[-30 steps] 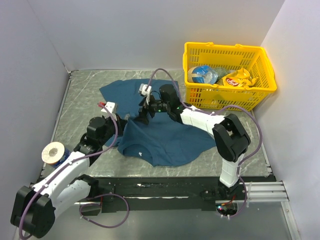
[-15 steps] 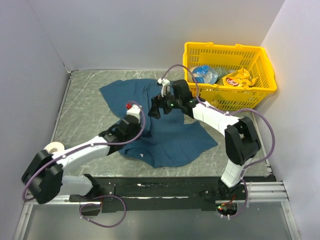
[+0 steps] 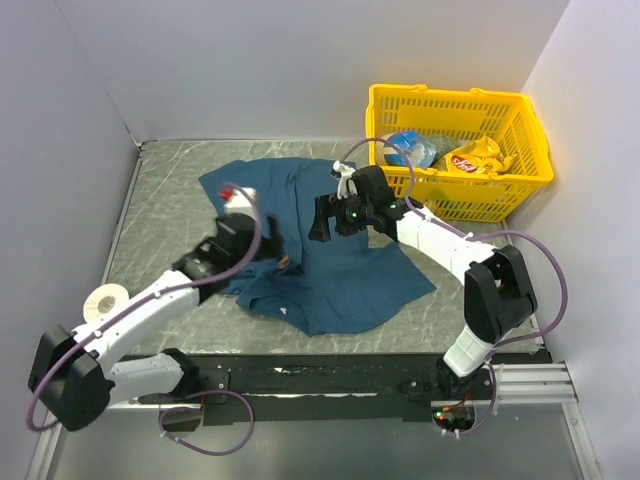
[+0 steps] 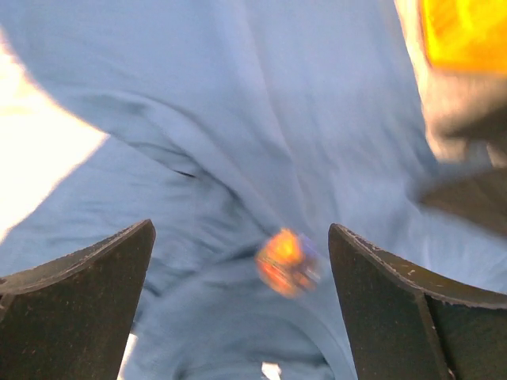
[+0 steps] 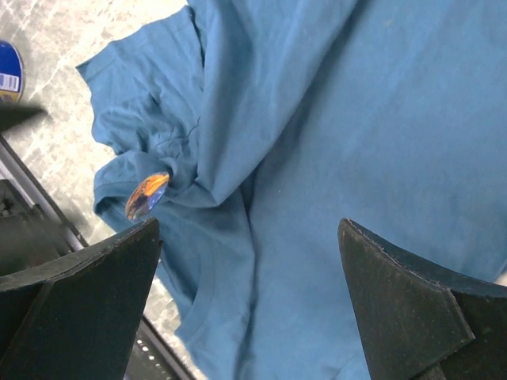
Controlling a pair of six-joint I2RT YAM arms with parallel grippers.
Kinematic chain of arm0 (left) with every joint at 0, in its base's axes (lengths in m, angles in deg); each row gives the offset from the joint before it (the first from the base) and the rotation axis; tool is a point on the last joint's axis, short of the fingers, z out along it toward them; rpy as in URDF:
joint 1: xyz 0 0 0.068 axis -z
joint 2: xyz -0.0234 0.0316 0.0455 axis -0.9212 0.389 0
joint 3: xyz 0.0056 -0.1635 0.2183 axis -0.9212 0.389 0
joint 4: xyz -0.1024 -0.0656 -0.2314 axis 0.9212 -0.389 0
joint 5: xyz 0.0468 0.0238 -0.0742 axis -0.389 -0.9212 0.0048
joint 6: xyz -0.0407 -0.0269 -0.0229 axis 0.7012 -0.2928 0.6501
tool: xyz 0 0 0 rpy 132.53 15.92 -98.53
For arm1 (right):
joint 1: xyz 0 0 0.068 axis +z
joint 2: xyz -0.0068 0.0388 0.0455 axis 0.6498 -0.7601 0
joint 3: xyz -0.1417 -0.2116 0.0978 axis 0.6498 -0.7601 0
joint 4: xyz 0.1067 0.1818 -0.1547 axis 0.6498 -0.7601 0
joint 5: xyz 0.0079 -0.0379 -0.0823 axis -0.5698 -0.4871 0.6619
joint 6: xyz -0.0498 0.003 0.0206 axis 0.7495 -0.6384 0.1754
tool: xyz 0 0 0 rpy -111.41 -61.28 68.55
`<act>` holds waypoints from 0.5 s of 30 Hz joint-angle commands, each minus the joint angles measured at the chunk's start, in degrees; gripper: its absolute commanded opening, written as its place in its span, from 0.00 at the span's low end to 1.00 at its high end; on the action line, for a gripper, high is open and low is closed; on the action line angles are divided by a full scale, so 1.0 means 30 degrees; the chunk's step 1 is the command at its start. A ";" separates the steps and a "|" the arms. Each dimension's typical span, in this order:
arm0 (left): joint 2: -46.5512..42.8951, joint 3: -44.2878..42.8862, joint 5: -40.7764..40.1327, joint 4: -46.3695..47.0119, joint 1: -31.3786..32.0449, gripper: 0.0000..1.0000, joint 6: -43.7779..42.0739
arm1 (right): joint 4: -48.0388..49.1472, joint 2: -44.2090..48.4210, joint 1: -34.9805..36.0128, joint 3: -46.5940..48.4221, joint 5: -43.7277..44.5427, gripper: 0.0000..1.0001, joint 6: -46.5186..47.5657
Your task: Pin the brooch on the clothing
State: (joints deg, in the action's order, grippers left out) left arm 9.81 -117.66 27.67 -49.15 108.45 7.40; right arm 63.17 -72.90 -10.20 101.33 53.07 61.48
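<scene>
The clothing is a teal-blue T-shirt lying crumpled on the grey table, its small white label at the near edge. The brooch is a tiny orange-gold disc resting on a bunched fold near the collar, touched by no finger. It also shows as the orange brooch and the speck of brooch. My left gripper hovers just over it, jaws wide apart and empty. My right gripper stands open above the shirt's middle, to the brooch's right. Whether the pin goes through the cloth is hidden.
A yellow basket holding packets stands at the back right, close behind the right arm. A roll of tape sits near the table's left edge. White walls close in the table on three sides.
My left gripper went from shut to wide open, leaving the brooch on the shirt fold. The right gripper has drawn away to the right, still open.
</scene>
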 commanded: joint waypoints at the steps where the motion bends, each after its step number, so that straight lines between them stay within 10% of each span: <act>1: -0.0861 -0.0052 0.3853 -0.1078 -0.4367 0.96 0.2073 | -0.0529 0.1426 -0.0031 -0.0390 0.0796 1.00 -0.1016; 11: 0.1243 0.2555 1.1620 -0.1961 -1.5614 0.98 0.3981 | -0.1380 0.1895 -0.0060 -0.0976 0.2350 1.00 -0.0723; 15: 0.2183 0.3115 1.0955 -0.2308 -1.7002 0.99 0.3862 | -0.1732 0.1690 -0.0089 -0.0830 0.2496 1.00 -0.0460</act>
State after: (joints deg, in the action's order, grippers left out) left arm 14.69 -109.22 54.99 -54.74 60.27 17.35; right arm 59.09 -70.21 -10.20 98.73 58.75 59.58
